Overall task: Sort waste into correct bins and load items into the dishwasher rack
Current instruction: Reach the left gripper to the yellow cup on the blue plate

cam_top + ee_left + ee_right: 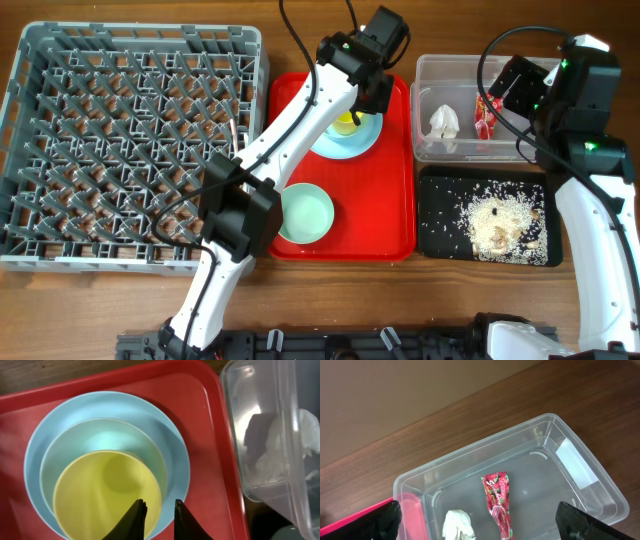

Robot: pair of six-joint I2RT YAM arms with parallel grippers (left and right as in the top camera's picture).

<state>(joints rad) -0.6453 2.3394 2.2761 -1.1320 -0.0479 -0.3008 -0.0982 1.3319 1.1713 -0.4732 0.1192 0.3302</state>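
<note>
The waste half looks done. The crumpled napkin (444, 122) and the red snack wrapper (484, 115) lie side by side in the clear tub (470, 62) at the far right, and the rice scraps (500, 215) are spread over the black tray (440, 200) just near of it. The dishwasher rack (18, 150) on the left holds a thin utensil at its right side, so I'd say loading has started. On the red serving tray (390, 200) in the middle, the yellow cup (100, 490) sits inside the light blue bowl (100, 440), which sits on the light blue plate (180, 460) at the far end. The pale green bowl (305, 213) stands alone at the near end. The left claw (160, 520) is narrowed onto the cup's rim, one finger inside and one outside, so that cup seems next to go. The right claw (477, 512) hangs wide open over the tub, holding nothing. I can't spot any other utensil anywhere.
</note>
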